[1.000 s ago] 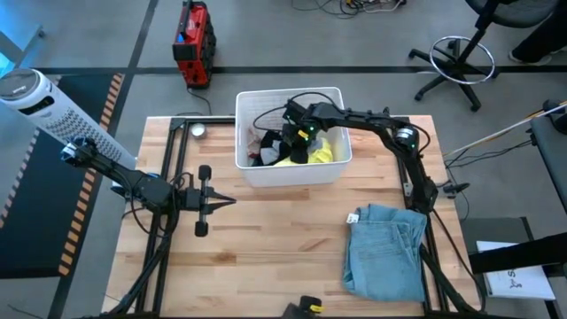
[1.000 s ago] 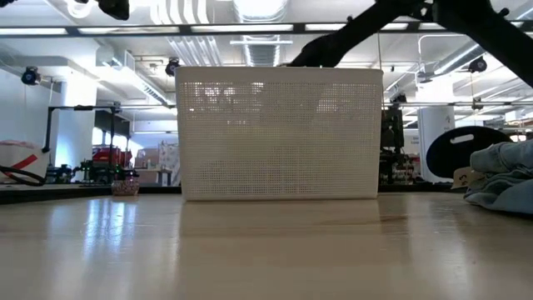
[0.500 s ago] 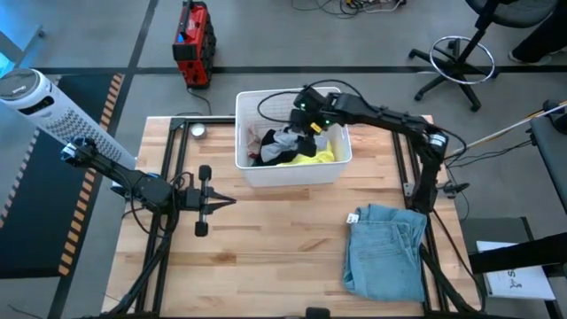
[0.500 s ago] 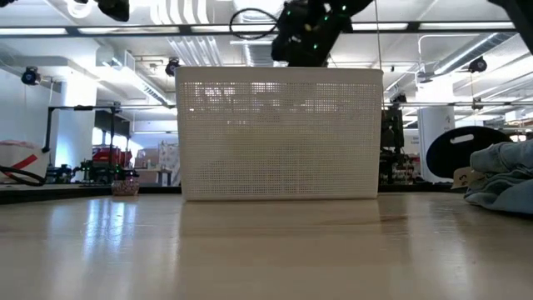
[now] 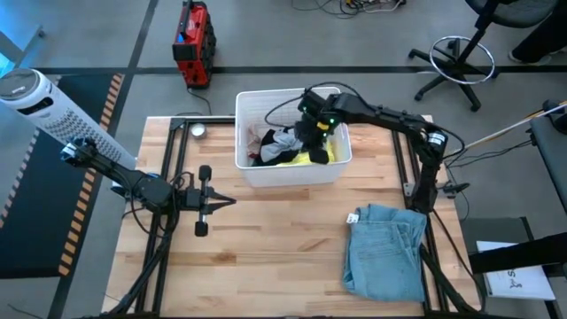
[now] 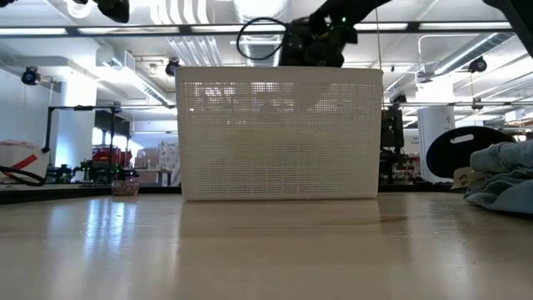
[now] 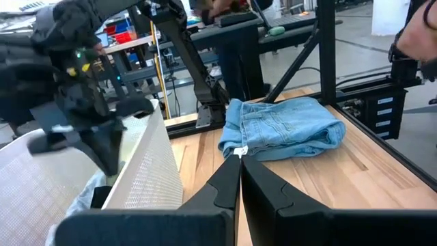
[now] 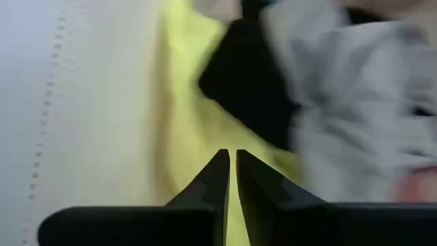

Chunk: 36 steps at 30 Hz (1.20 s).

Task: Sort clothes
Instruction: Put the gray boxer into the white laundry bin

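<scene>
High view: the right gripper (image 5: 312, 133) hangs over the white basket (image 5: 250, 168) at the table's far edge, its fingers (image 8: 217, 179) pressed together and empty. Below it inside the basket lie a yellow top (image 5: 295, 159), a grey garment (image 5: 283, 141) and a black piece (image 8: 242, 82). Folded blue jeans (image 5: 386, 250) rest near the table's right edge. The left gripper (image 5: 217, 202) waits above the left side, fingers (image 7: 225, 184) pressed together.
</scene>
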### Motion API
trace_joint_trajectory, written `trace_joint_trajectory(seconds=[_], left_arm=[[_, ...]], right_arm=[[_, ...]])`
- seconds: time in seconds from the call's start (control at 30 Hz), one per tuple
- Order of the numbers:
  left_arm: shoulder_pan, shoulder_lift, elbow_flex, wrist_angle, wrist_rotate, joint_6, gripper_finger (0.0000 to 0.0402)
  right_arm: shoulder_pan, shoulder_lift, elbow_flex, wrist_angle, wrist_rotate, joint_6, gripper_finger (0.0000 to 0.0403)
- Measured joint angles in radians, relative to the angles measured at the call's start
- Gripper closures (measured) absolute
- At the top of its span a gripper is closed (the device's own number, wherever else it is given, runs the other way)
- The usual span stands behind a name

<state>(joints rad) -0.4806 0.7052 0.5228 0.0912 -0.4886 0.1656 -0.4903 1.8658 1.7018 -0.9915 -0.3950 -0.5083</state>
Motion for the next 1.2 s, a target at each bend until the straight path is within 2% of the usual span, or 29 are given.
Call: trace_joint_trajectory(seconds=[0.2, 0.27, 0.33, 0.6, 1.03, 1.2], left_arm=[[0.000, -0.001, 0.000, -0.003, 0.000, 0.000, 0.0402], [0.000, -0.001, 0.000, -0.004, 0.000, 0.000, 0.0402], [0.000, -0.001, 0.000, -0.003, 0.000, 0.000, 0.0402], [0.000, -0.001, 0.000, -0.004, 0.001, -0.002, 0.0402], [0.000, -0.001, 0.000, -0.012, 0.001, -0.002, 0.0402], [0.000, -0.001, 0.000, -0.013, 0.000, -0.001, 0.0402]], right_arm=[[-0.027, 0.056, -0.053, 0.039, -0.168, 0.034, 0.0400], [-0.040, 0.079, -0.058, 0.049, -0.190, 0.036, 0.0400], [-0.053, 0.103, -0.061, 0.092, -0.137, 0.019, 0.0401], [-0.090, 0.155, -0.064, 0.151, -0.158, 0.072, 0.0403], [-0.091, 0.228, -0.068, 0.189, 0.018, 0.105, 0.0403], [-0.092, 0.198, -0.064, 0.207, 0.052, 0.117, 0.0403]])
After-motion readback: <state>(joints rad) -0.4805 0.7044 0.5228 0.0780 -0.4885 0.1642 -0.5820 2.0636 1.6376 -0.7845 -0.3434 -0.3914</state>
